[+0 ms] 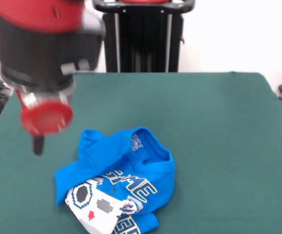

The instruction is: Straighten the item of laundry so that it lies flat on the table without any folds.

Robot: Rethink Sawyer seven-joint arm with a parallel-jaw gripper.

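Front view only. Lying crumpled on the dark green table [218, 126], toward its camera-side edge and slightly left of centre: the small bright blue T-shirt [119, 183]. Hanging above the table just up and left of the shirt, apart from it: the red and black arm [43, 53], its gripper [37, 144] showing only as a dark tip, open or closed impossible to tell. Bunching into folds, collar facing up, pixel print and white lettering twisting near the bottom edge, no clear long axis showing. Probably needing a reach down and right.
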